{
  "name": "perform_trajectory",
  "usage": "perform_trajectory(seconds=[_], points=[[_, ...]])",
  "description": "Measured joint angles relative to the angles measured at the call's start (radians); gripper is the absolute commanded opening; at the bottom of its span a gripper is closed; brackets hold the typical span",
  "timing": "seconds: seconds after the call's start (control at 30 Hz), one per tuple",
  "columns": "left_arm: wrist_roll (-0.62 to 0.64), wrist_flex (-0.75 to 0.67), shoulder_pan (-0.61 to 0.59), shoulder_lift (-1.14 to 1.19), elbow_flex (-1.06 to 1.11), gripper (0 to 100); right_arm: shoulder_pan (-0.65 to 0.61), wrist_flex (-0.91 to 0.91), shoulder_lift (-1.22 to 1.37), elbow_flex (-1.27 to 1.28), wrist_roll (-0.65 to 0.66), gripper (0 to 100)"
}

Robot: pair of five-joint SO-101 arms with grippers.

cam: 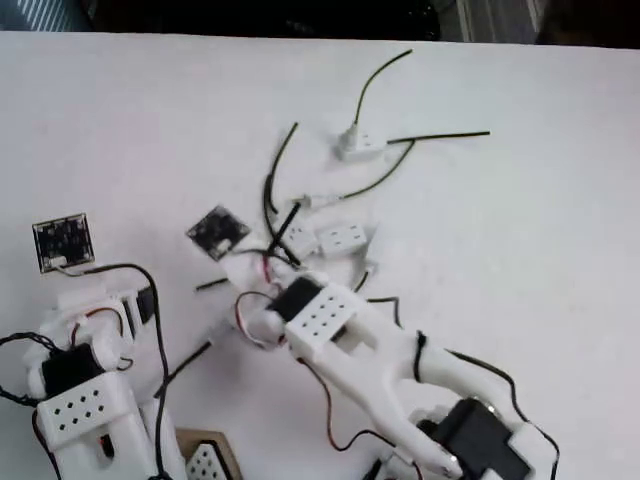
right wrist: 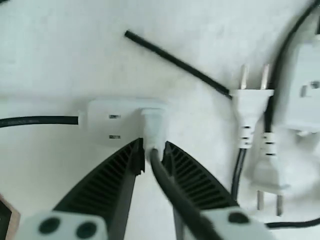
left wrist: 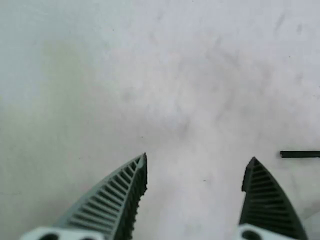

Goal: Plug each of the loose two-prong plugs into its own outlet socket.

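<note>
The right jaws are pinched shut on a white plug, pressed against the socket block mid-desk; a second plug and a third plug lie loose beside. They look light, hard and slick, with springy cords that tug, so I'd grip across the flat body, clear of the prongs. The left jaws gape over bare desk, holding nothing.

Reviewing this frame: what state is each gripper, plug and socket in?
Left gripper: open, empty.
Right gripper: shut on white two-prong plug with black cord.
That plug: pressed against white outlet socket, prongs hidden.
Same socket: another slot pair visible, unfilled.
Loose white two-prong plugs: unplugged, lying flat, prongs bare.
</note>
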Motion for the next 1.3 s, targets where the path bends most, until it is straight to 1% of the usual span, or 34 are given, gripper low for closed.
perform_trajectory(seconds=[0.17, 0.33, 0.6, 0.97, 1.3], points=[[0.000, 0.000, 0.000, 0.000, 0.000, 30, 0.126, 0.003, -0.112, 0.002, 0.000, 1.6], [0.000, 0.000, 0.000, 0.000, 0.000, 30, 0.249, 0.002, -0.172, 0.002, 0.000, 1.6], [0.000, 0.000, 0.000, 0.000, 0.000, 30, 0.500, -0.126, -0.180, -0.014, 0.000, 1.6], [0.000, 0.000, 0.000, 0.000, 0.005, 30, 0.755, -0.150, 0.094, -0.245, -0.006, 1.7], [0.000, 0.000, 0.000, 0.000, 0.005, 30, 0.953, -0.150, 0.333, -0.445, -0.175, 1.8]])
